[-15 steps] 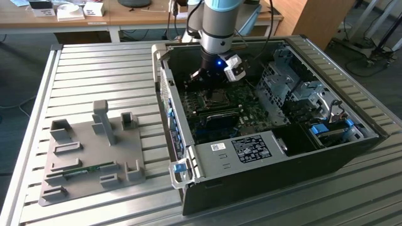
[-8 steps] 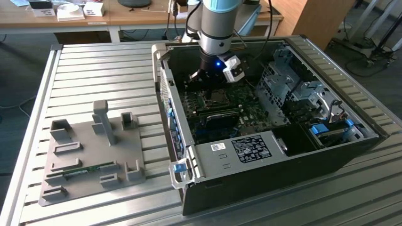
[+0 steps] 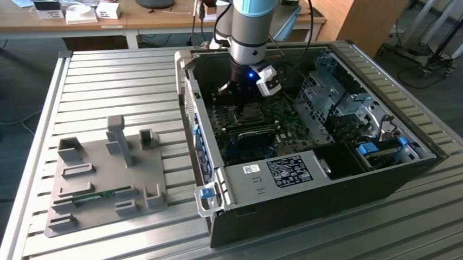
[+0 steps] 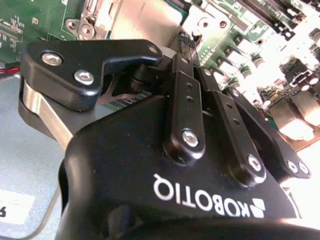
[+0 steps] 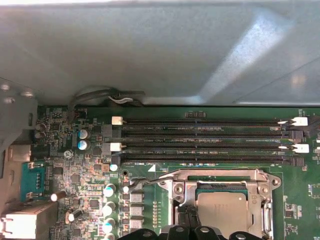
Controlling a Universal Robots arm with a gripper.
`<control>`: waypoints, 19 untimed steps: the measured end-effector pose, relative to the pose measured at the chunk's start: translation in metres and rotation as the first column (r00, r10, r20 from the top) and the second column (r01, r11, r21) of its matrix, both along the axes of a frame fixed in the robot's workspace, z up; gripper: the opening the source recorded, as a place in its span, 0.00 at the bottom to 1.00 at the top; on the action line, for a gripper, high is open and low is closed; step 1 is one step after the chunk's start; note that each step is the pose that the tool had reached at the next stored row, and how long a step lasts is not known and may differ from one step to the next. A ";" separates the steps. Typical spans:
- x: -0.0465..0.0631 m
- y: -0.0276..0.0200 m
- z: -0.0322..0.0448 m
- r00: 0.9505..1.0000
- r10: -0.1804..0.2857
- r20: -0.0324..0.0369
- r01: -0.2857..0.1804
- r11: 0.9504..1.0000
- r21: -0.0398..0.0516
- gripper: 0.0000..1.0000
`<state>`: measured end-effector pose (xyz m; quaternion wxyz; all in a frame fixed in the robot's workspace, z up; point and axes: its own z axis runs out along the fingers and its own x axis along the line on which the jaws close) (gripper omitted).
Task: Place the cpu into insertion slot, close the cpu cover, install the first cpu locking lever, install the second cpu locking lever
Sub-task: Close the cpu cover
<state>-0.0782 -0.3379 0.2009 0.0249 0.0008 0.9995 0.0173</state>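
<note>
The cpu [image 5: 222, 207] lies flat in the insertion slot [image 3: 251, 111], its silver-grey top showing through the window of the cpu cover [image 5: 220, 175]. The cover lies down over it. A thin wire locking lever [image 5: 145, 180] sticks out from the socket's corner, slightly raised over the green board. My gripper [image 5: 186, 220] reaches down inside the open computer case, its dark fingertips together at the edge of the cover beside the chip. In the second wrist view the gripper [image 4: 187, 37] has its fingers drawn together just short of the silver chip [image 4: 145, 20]. I see nothing held between them.
Long black memory slots [image 5: 205, 140] run just beyond the socket, and the grey case wall [image 5: 160, 50] rises behind them. A drive cage [image 3: 340, 103] fills the case on the exterior view's right. A grey fixture plate [image 3: 101, 179] holding a green memory stick [image 3: 94, 196] lies on the slatted metal table [image 3: 116, 81].
</note>
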 end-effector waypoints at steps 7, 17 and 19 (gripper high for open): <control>-0.002 0.0001 -0.0009 1.000 0.000 0.003 0.000 1.000 0.000 0.11; -0.002 0.0000 -0.0024 1.000 0.000 0.004 0.000 1.000 0.000 0.11; -0.002 0.0000 -0.0026 1.000 0.000 0.004 0.000 1.000 0.000 0.11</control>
